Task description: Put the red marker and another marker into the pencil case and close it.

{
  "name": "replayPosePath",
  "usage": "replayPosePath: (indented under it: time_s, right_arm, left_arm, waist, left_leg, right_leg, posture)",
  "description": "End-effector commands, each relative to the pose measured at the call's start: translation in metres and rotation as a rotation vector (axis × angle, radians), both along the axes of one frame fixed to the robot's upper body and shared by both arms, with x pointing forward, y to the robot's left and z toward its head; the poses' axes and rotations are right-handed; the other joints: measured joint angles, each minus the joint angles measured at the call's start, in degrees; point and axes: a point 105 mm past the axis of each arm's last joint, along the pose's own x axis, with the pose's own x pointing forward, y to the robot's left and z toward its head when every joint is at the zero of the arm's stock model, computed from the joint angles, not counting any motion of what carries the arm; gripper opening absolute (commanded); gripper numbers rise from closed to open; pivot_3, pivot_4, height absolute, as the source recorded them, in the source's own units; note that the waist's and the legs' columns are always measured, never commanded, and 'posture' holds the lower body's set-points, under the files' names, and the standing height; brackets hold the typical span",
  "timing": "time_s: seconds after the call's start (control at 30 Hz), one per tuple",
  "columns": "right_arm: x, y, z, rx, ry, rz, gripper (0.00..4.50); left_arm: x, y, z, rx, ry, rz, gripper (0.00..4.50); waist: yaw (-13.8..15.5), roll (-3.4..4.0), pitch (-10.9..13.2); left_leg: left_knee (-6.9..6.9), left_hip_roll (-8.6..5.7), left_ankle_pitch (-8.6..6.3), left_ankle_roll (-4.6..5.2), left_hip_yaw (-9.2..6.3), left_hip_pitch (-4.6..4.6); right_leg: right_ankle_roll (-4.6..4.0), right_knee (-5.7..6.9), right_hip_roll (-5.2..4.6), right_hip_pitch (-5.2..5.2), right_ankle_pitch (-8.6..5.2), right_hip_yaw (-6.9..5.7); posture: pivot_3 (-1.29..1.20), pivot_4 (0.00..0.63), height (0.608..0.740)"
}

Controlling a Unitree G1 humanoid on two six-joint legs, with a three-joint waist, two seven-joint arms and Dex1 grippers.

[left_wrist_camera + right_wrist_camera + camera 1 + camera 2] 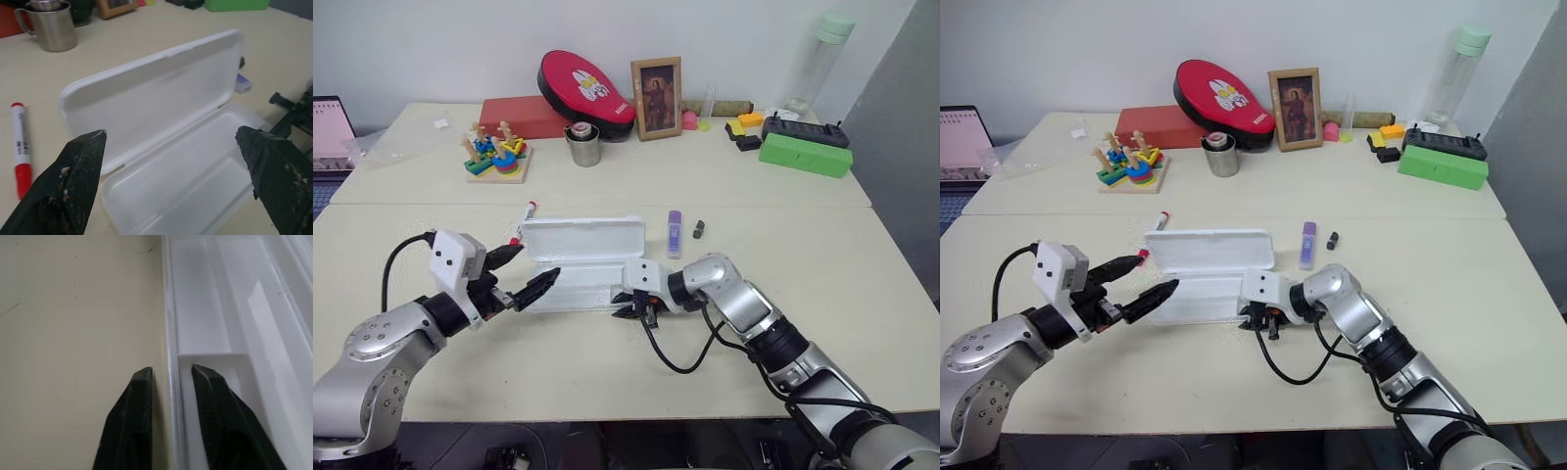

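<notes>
Centrally in the head views, the pencil case (579, 262) lies open on the desk (724, 186), lid raised, tray bare. Its front wall, near the right end, sits between the slightly parted fingers of the right end effector (171, 382), which straddle it. At lower left, the left end effector (522, 272) gapes wide beside the case. Above it lies the red marker (20, 145); right of the lid rests another marker (674, 233).

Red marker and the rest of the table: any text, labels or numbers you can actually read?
None can be read.
Red marker: dark print on the white barrel, too blurred to read.
Red oval case: rabbit picture, no readable words.
Framed picture: an image, no text visible.
Pencil case: plain white, no marking.
</notes>
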Motion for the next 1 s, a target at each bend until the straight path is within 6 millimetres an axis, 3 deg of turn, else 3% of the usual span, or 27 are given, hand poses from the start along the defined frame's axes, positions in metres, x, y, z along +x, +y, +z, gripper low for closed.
replayPosePath:
  time_s: [0.03,0.2,0.33,0.53,0.8,1.0]
  right_arm:
    - [-0.003,0.0,0.034,0.105,-0.028,0.007,2.35]
    - [-0.016,-0.013,0.078,0.282,0.059,0.023,3.56]
    - [-0.012,-0.025,0.118,0.428,0.08,-0.019,4.45]
    - [0.009,-0.03,0.151,0.508,-0.033,-0.127,4.45]
    - [0.012,-0.031,0.163,0.545,-0.076,-0.173,4.45]
    - [0.017,-0.033,0.172,0.584,-0.103,-0.214,4.45]
  left_arm:
    - [0.001,0.018,0.006,0.014,-0.022,0.084,4.5]
    - [0.007,0.044,0.006,0.022,-0.013,0.219,4.5]
    - [0.025,0.069,-0.01,0.091,0.032,0.358,4.5]
    - [0.064,0.072,-0.023,0.112,0.083,0.401,4.5]
    - [0.109,0.055,-0.04,0.131,0.14,0.35,4.5]
    - [0.123,0.041,-0.05,0.122,0.176,0.303,4.5]
  waist:
    - [0.0,0.0,0.0]
    - [0.3,-0.01,0.0]
    - [0.2,-0.02,0.0]
    - [0.3,-0.02,0.0]
    - [0.3,-0.02,0.0]
    - [0.2,-0.02,0.0]
  left_leg:
    - [0.0,0.0,0.0,0.0,-0.01,-0.01]
    - [0.01,0.0,0.0,0.0,-0.01,-0.03]
    - [0.01,0.0,0.0,0.0,-0.02,-0.01]
    - [0.0,0.04,0.0,0.0,-0.02,-0.05]
    - [-0.07,0.04,0.0,0.0,-0.02,-0.16]
    - [-0.07,0.04,0.01,0.0,-0.02,-0.16]
  right_leg:
    - [0.0,0.0,0.0,0.0,0.0,-0.01]
    - [0.02,-0.04,0.0,0.02,-0.01,-0.02]
    - [0.02,0.0,0.0,0.01,-0.01,-0.02]
    - [0.0,-0.03,0.05,-0.04,0.0,-0.03]
    - [-0.25,-0.03,0.07,-0.15,0.15,-0.06]
    - [-0.26,0.09,0.07,-0.19,0.15,-0.05]
  posture:
    - [0.0,0.15,0.74]
    - [0.0,0.15,0.74]
    - [0.0,0.15,0.74]
    - [0.0,0.15,0.74]
    - [0.0,0.15,0.74]
    - [0.0,0.15,0.74]
